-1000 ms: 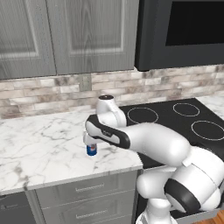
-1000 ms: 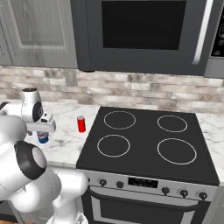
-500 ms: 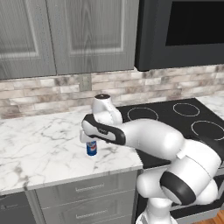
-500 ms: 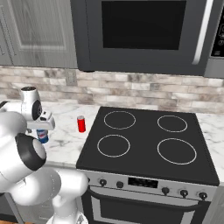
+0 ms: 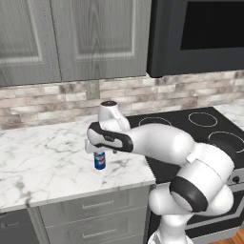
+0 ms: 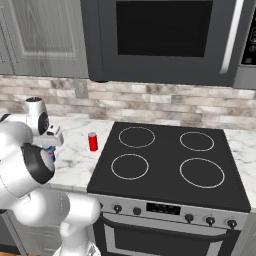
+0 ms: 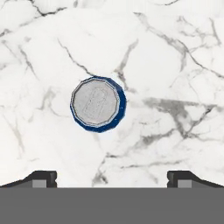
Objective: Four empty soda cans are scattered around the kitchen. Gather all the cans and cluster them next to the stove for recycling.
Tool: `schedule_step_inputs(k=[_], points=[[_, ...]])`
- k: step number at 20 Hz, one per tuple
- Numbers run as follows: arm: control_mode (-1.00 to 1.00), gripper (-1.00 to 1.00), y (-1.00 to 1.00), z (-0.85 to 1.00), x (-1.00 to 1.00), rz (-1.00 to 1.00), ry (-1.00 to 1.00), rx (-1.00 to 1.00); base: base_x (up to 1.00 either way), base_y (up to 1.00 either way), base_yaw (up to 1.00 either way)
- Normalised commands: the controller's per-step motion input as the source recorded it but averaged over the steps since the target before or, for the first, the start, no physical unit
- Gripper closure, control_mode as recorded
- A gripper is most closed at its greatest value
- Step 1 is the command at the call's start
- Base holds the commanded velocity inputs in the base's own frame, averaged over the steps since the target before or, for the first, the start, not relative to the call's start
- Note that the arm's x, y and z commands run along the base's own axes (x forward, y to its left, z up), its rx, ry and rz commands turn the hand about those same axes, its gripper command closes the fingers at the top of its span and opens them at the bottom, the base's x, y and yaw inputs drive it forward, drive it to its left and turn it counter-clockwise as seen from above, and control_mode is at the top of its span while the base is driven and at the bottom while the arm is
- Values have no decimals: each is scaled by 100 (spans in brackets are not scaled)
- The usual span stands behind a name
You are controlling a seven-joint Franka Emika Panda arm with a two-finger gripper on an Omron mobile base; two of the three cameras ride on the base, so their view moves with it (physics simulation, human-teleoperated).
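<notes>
1. We judged the step in hand to be the pick-up of the blue soda can [image 5: 99, 160], which stood upright on the white marble bench [image 5: 43, 162], well left of the stove [image 6: 170, 160].
2. A red soda can [image 6: 92, 141] stood on the bench just beside the stove's left edge, so we took that spot as the gathering place.
3. Our pincer [image 5: 98, 147] hung above the bench near the blue can, released, jaws spread wide and holding nothing.
4. In the hand view the can's silver top [image 7: 95, 103] sat left of the midline between the finger tips, so the next move called for a small sideways correction, then a straight descent and a close.
5. Our arm reached leftward over the bench, wrist bent so the hand pointed straight down.
</notes>
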Motion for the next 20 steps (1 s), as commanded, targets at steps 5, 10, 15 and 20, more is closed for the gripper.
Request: schedule_step_inputs(k=[5, 10, 15, 20], points=[[-100, -100, 6, -8, 12, 0, 0, 0, 0, 0, 0], [-100, -100, 13, -5, 13, 0, 0, 0, 0, 0, 0], [-100, -100, 3, -9, 15, 0, 0, 0, 0, 0, 0], [-100, -100, 0, -20, 8, 0, 0, 0, 0, 0, 0]])
